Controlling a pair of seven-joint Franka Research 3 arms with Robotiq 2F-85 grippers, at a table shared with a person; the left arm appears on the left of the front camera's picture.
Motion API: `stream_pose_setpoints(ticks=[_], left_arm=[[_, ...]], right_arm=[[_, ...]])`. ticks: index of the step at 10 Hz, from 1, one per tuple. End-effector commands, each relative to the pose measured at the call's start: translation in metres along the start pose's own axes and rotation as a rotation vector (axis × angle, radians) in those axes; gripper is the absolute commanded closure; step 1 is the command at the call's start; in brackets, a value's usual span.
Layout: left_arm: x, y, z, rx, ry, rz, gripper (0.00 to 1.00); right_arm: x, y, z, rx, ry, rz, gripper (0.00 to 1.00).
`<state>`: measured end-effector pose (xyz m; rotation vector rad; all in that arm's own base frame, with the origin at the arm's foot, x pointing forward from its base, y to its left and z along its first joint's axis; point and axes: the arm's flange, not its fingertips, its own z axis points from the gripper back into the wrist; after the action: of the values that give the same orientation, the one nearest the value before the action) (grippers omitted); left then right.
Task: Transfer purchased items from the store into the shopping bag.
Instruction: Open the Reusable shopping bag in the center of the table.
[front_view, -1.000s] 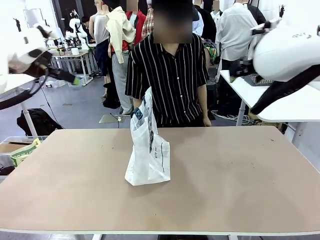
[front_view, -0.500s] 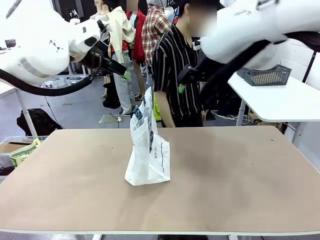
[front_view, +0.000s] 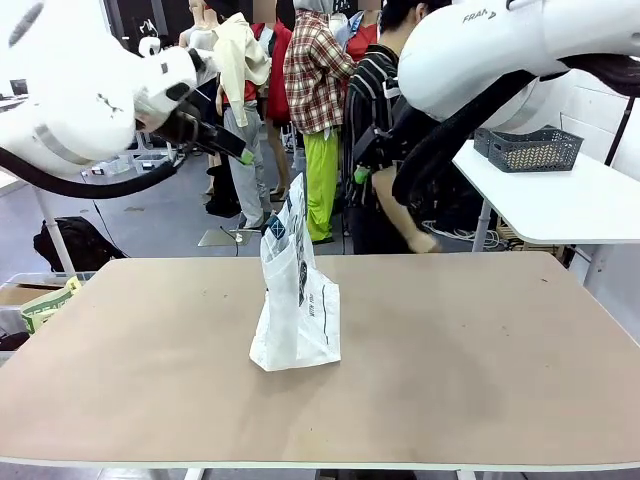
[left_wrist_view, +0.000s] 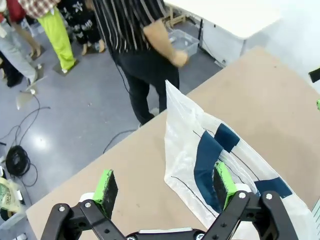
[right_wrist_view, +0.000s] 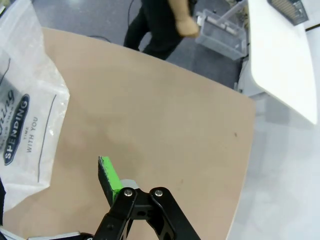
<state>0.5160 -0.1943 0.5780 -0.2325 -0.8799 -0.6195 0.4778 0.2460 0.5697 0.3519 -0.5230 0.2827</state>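
The shopping bag (front_view: 295, 290) stands upright near the middle of the table, translucent white with navy handles. My left gripper (front_view: 243, 155) hangs high above and to the left of it, open; in the left wrist view its green pads (left_wrist_view: 106, 185) spread wide over the bag (left_wrist_view: 225, 165). Up in the air to the right of the bag, my right gripper (front_view: 360, 176) is open and holds nothing; one green-padded finger (right_wrist_view: 109, 176) shows above the tabletop. The store, a dark mesh basket (front_view: 530, 150), sits on the white side table at the right. The purchased items are out of view.
A person in a striped shirt (front_view: 385, 150) stands at the far edge, turned toward the side table (front_view: 560, 205), one hand (front_view: 425, 242) low near the table's edge. A clear plastic bin (right_wrist_view: 220, 30) sits on the floor beyond. Dressed mannequins stand farther back.
Both arms have swung inward in front of the camera. The person has turned from facing the table toward the side table at the right. The bag has not moved.
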Motion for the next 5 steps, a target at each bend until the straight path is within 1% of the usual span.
stream_pose_setpoints(ticks=[1,2,3,5], left_arm=[[0.021,-0.015,-0.014,0.037,0.07,0.039,0.0],[0.027,-0.017,-0.018,0.035,0.101,0.03,0.0],[0.035,-0.017,-0.025,0.044,0.125,0.039,0.0],[0.049,-0.017,-0.04,0.026,0.167,0.061,0.0]], right_arm=[[-0.009,0.039,-0.001,-0.038,0.074,-0.021,0.0],[-0.02,0.055,0.005,-0.074,0.066,0.015,0.0],[-0.03,0.065,0.008,-0.076,0.071,0.03,0.0],[-0.041,0.089,-0.001,-0.04,0.056,0.012,0.0]])
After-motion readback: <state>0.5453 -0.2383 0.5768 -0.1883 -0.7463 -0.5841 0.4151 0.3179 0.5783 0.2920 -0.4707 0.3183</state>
